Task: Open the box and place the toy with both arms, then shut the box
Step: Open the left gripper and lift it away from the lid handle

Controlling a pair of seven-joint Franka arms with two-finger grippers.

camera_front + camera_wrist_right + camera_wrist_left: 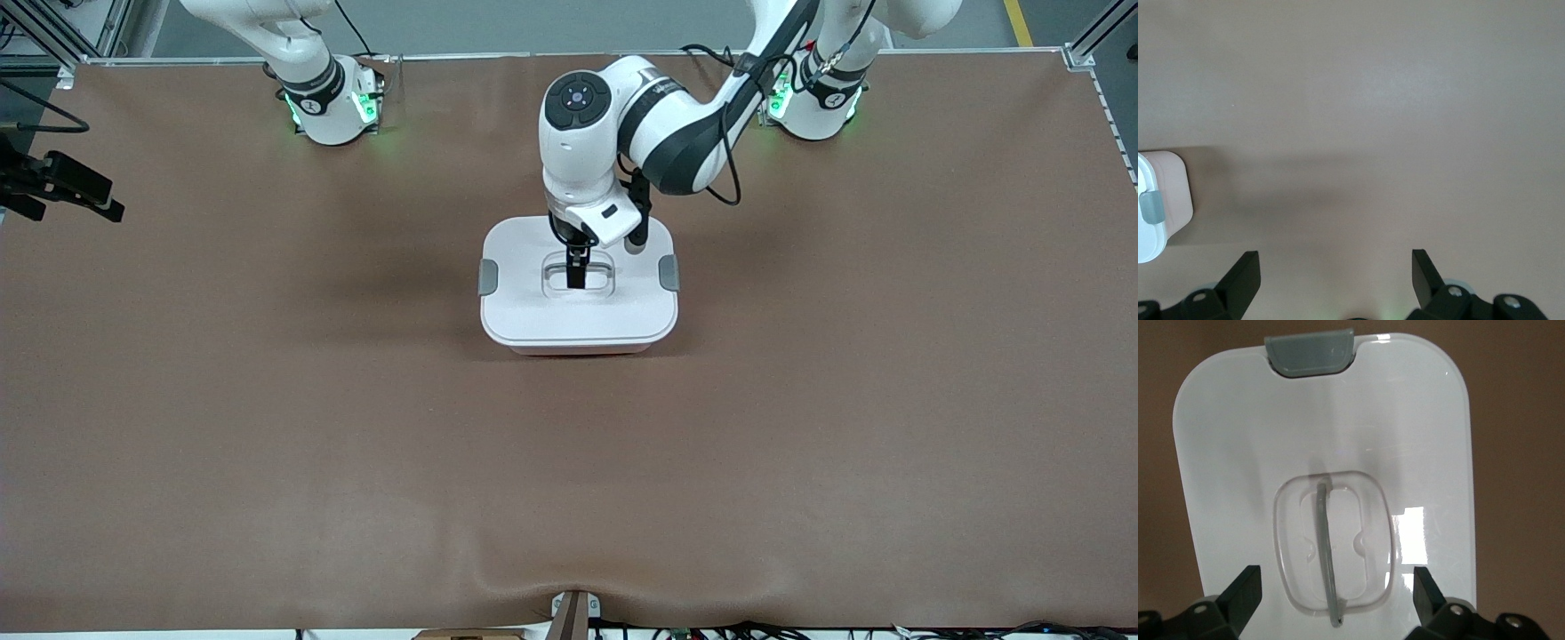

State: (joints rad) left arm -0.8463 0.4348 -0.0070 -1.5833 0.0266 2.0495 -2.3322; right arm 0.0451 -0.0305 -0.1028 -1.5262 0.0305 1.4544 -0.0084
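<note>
The white box [578, 311] stands shut in the middle of the table, with a grey clasp [488, 276] at each end and a thin grey handle [1325, 547] lying in the lid's recess. My left gripper [576, 267] hangs just over that recess. It is open, with its fingers [1241, 593] wide apart on either side of the handle and holding nothing. My right gripper [1336, 273] is open and empty, high over bare table toward the right arm's end. One corner of the box [1165, 193] shows in its wrist view. The toy is out of view.
The brown mat [569, 462] covers the whole table. My black right gripper juts in at the edge of the table at the right arm's end. Both arm bases [329, 102] stand along the edge farthest from the front camera.
</note>
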